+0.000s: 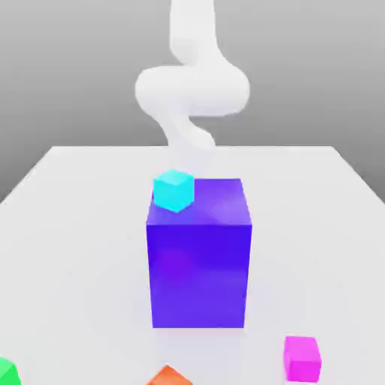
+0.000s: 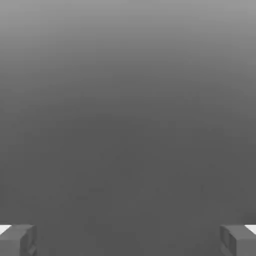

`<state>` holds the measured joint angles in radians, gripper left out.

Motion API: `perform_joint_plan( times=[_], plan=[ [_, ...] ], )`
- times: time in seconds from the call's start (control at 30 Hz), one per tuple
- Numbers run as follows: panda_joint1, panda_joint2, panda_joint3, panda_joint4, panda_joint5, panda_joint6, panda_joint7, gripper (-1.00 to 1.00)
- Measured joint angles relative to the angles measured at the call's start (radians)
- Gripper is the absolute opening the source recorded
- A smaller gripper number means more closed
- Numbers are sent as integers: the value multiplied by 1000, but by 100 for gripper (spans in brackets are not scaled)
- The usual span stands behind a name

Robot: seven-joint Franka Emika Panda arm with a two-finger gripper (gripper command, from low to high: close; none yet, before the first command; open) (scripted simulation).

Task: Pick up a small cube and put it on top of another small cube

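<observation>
A pale, near-white flat surface (image 1: 68,248) stretches back to a straight far edge. Behind it rises a plain grey backdrop (image 1: 68,75), lighter toward the top and darker lower down, without windows, furniture or seams. The light is soft and even, and faint reflections show on the glossy surface.

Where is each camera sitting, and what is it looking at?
Exterior view: off the arm, looking across the white table at the big blue-violet block, the cyan cube and the magenta cube; the white arm rises behind.
Hand view: on the hand, facing plain grey; the open claw shows its fingertips.
Shared: nothing I can match.
</observation>
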<state>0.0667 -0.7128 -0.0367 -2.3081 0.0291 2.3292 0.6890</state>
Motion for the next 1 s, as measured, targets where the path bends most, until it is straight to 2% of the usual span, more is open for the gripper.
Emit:
perform_joint_plan(
  times=[0.33, 0.63, 0.8, 1.0],
  plan=[
    [237, 355, -116, -31, 133, 114, -458, 0],
    [350, 665, -110, -60, 222, 217, -842, 0],
    [385, 825, -89, -80, 195, 284, -1002, 0],
    [413, 1004, -80, -101, 72, 378, -1114, 0]
  ],
)
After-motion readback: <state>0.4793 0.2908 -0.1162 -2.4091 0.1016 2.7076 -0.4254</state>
